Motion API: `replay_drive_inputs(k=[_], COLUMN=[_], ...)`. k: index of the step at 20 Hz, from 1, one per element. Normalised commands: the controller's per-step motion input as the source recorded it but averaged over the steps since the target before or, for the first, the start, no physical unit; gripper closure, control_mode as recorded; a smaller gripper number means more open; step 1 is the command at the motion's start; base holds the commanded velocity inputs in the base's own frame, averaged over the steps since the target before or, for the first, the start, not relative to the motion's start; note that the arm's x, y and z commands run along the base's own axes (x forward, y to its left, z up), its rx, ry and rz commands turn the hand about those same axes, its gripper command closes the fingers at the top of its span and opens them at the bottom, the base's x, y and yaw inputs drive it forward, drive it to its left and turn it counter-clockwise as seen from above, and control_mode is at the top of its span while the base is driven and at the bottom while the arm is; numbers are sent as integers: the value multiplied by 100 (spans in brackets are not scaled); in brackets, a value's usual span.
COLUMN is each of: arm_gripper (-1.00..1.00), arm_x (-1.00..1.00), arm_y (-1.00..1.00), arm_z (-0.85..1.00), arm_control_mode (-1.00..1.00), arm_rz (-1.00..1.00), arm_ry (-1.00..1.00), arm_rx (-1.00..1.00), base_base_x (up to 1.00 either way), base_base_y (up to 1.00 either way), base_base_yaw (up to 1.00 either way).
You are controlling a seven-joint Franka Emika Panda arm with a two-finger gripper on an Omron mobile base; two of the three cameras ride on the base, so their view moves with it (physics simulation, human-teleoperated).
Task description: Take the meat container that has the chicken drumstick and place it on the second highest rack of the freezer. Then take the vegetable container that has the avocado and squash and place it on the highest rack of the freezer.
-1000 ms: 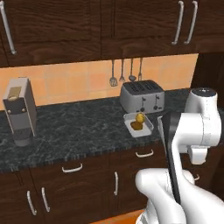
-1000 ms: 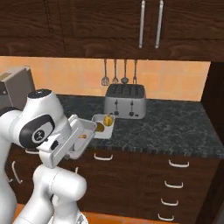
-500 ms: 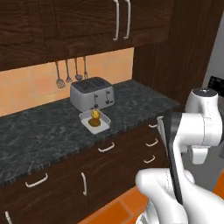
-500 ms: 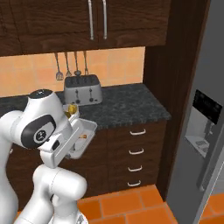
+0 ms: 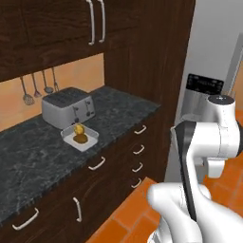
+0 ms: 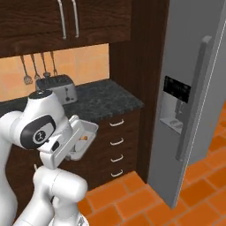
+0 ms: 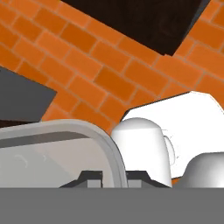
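The pincer [image 7: 114,176] is clamped on the rim of the meat tray [image 6: 81,137], held left of the freezer [image 6: 194,92]. From the right the drumstick [image 6: 83,139] shows inside; the left view shows the vegetable tray [image 5: 80,138] on the table [image 5: 42,156].
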Motion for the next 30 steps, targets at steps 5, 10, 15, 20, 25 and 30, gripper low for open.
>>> replay_drive_inputs(k=[5,10,15,20,25,30], arm_gripper=[100,100,100,100,100,100], arm_x=[0,0,0,0,0,0], arm_y=[0,0,0,0,0,0], arm_z=[0,0,0,0,0,0], arm_control_mode=[100,100,100,100,100,100], arm_rz=[0,0,0,0,0,0], arm_ry=[0,0,0,0,0,0], arm_rx=[0,0,0,0,0,0], base_base_x=[-31,-36,-33,-6,13,47], base_base_y=[16,0,-2,-13,-16,-59], base_base_yaw=[-48,-56,-56,-60,-42,0])
